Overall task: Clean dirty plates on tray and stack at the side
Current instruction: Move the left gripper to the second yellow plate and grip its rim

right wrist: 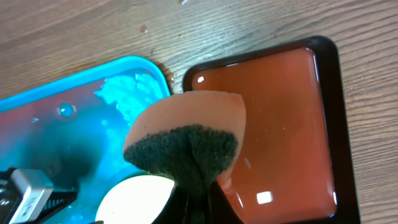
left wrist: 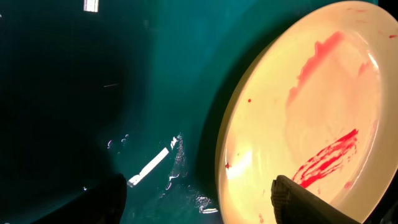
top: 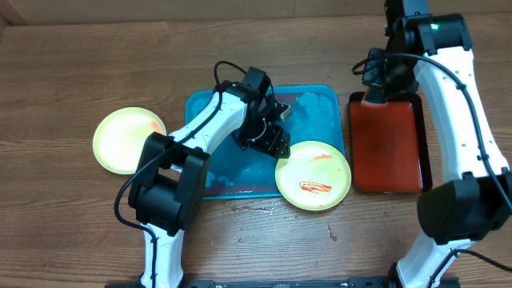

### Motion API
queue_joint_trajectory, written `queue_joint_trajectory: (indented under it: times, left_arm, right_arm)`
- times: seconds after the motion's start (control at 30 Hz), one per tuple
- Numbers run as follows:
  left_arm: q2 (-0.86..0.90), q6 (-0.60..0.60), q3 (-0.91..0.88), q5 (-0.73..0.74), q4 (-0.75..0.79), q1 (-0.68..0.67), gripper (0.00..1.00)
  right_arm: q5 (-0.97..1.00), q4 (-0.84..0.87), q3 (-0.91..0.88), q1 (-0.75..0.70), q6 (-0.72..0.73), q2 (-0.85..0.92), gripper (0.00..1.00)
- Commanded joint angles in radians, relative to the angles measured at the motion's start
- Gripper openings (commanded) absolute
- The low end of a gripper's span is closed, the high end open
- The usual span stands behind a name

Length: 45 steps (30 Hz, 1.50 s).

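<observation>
1. Note the left end effector (top: 270,138) low over the tray (top: 210,108), fingers (left wrist: 298,200) apart, with the near rim of a sauce-smeared plate (top: 314,176) between them and nothing clamped.
2. Note the right end effector (right wrist: 194,202) shut tight on a folded sponge (right wrist: 186,140), dark scouring side outward, above the red tray (top: 387,148) and well apart from that plate.
3. Judged as the step in hand: steadying the plate for scrubbing. Close the left fingers on the rim alone, clear of the red streaks (left wrist: 326,158), leaving the face free for the sponge.
4. Grip firmly but without levering: probably slick when wet. Mind the overhang past the tray corner onto the counter (top: 64,232).
5. Bring the sponge in flat, press lightly, and wipe toward the rim opposite the left end effector.
6. Once clean, stack on the second plate (top: 128,140), out on the counter to the left of the left arm, beyond the tray's left edge. No third plate made out.
7. No brand, label or legible writing anywhere. Take the bright bar on the wet tray for glare.
</observation>
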Motion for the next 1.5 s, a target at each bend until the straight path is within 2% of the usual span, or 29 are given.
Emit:
queue_joint_trajectory:
  times: [0.0,0.23,0.57,0.7,0.87,0.9,1.1,1.33,1.47]
  left_arm:
    - [0.022,0.038,0.025,0.021,-0.001,-0.02,0.75]
    - [0.059,-0.013,0.067,-0.043,-0.025,-0.037,0.63]
    - [0.152,-0.059,0.222,-0.283,-0.153,-0.155,0.49]
    - [0.195,-0.069,0.281,-0.29,-0.2,-0.161,0.37]
    - [0.203,-0.095,0.294,-0.289,-0.211,-0.148,0.06]
    - [0.203,-0.101,0.299,-0.288,-0.215,-0.144,0.04]
    - [0.201,-0.178,0.344,-0.289,-0.249,-0.104,0.04]
    - [0.169,-0.291,0.401,-0.293,-0.258,0.037,0.04]
    - [0.172,-0.335,0.391,-0.292,-0.26,0.112,0.04]
  right_arm:
    - [0.018,0.005,0.007,0.002,-0.006,0.031,0.04]
    - [0.018,0.008,0.007,0.002,-0.006,0.051,0.04]
    - [0.018,0.013,0.007,0.002,-0.006,0.072,0.04]
    - [0.018,0.012,0.007,0.002,-0.006,0.072,0.04]
    - [0.018,0.012,0.007,0.002,-0.006,0.072,0.04]
    - [0.018,0.012,0.007,0.002,-0.006,0.072,0.04]
    - [-0.051,0.024,0.007,0.003,-0.003,0.072,0.04]
    - [-0.282,0.112,0.007,0.028,-0.003,0.072,0.04]
    - [-0.316,0.171,0.007,0.082,0.003,0.082,0.04]
